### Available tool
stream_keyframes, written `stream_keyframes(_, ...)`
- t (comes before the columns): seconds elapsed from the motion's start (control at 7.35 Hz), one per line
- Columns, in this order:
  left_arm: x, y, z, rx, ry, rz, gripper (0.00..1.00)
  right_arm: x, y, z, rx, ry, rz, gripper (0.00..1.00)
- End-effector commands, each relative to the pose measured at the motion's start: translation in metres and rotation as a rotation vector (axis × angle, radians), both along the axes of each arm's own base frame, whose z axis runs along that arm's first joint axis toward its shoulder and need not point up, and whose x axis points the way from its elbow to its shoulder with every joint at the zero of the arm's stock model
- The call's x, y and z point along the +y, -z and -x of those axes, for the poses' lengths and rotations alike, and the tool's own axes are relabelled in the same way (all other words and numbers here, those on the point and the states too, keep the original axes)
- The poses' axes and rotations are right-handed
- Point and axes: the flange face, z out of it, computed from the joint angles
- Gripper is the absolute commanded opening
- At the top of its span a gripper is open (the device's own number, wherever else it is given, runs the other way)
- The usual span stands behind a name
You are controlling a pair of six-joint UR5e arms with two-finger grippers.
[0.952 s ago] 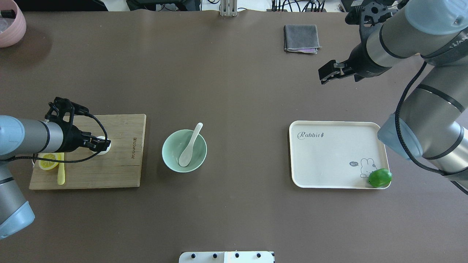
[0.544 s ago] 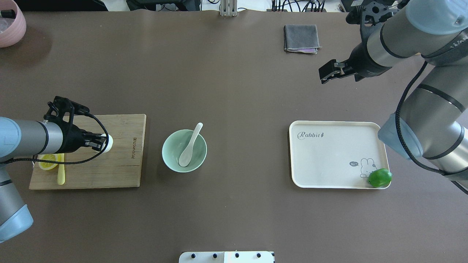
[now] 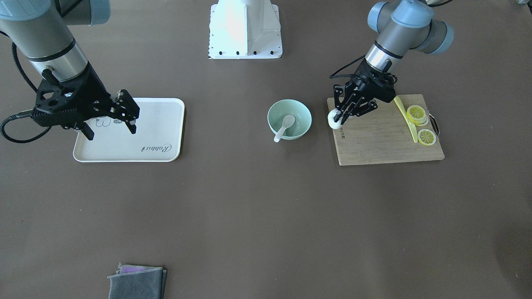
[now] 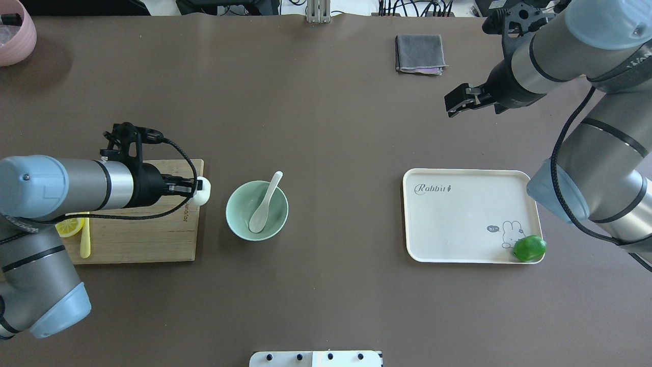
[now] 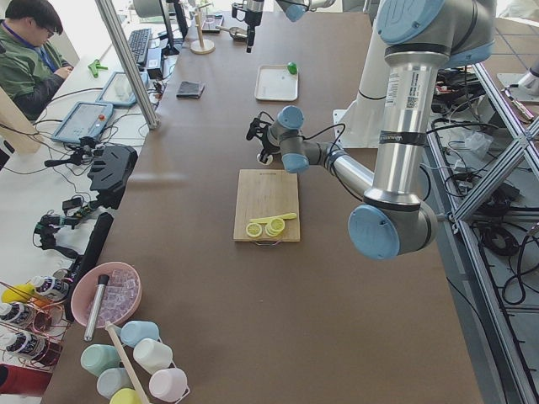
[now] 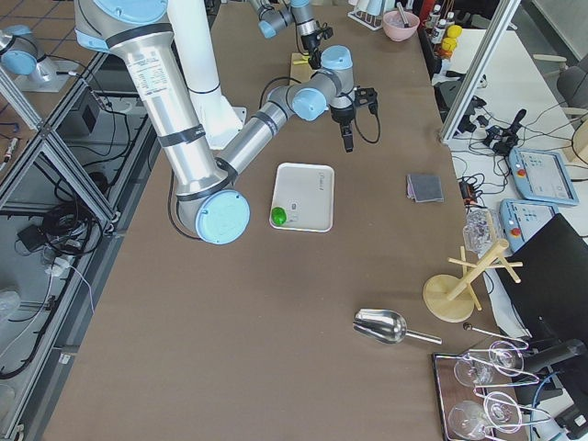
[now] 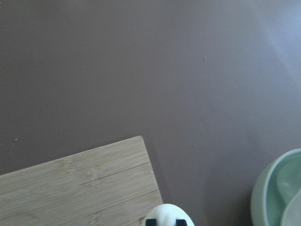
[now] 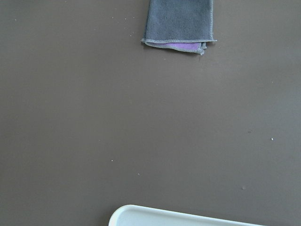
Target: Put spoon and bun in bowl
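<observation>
The pale green bowl (image 4: 238,203) stands in the middle of the table, also in the front view (image 3: 301,113). The white spoon (image 4: 265,205) lies in it, its handle over the far rim (image 3: 284,126). My left gripper (image 4: 196,189) is shut on the white bun (image 4: 204,190) and holds it over the right edge of the wooden cutting board (image 4: 153,229), just left of the bowl. The bun shows in the front view (image 3: 333,119) and at the bottom of the left wrist view (image 7: 167,214). My right gripper (image 4: 455,104) is open and empty, high at the far right.
Lemon slices (image 3: 417,113) and a long yellow knife (image 3: 405,116) lie on the board's left end. A cream tray (image 4: 458,219) holds a green lime (image 4: 529,248). A grey cloth (image 4: 419,52) lies far back, and a pink bowl (image 4: 15,30) at the far left corner.
My left gripper has moved right with the bun, from the board's middle to its right edge near the bowl. The right arm has hardly moved.
</observation>
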Motion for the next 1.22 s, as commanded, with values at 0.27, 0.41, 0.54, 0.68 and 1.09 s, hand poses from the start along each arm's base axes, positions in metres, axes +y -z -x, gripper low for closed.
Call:
stream_keyframes(0.27, 0.017, 0.05, -0.051, 0.079, 0.0, -0.02, 0.84, 0.0, -0.001, 0.0, 0.001, 0.0, 0.001, 1.0)
stream_keyframes(0.41, 0.016, 0.053, -0.058, 0.084, -0.005, -0.022, 0.98, 0.0, -0.002, 0.0, 0.003, 0.001, 0.002, 1.0)
stream_keyframes(0.54, 0.02, 0.058, -0.06, 0.092, -0.011, -0.026, 0.98, 0.0, -0.004, -0.001, 0.007, 0.005, 0.001, 1.0)
stream_keyframes(0.68, 0.022, 0.065, -0.055, 0.102, -0.02, -0.029, 0.98, -0.004, -0.01, -0.013, 0.009, -0.003, 0.008, 1.0)
stream_keyframes(1.09, -0.02, 0.031, 0.012, 0.029, -0.16, -0.009, 0.98, -0.02, -0.086, -0.117, 0.066, 0.095, -0.034, 1.0)
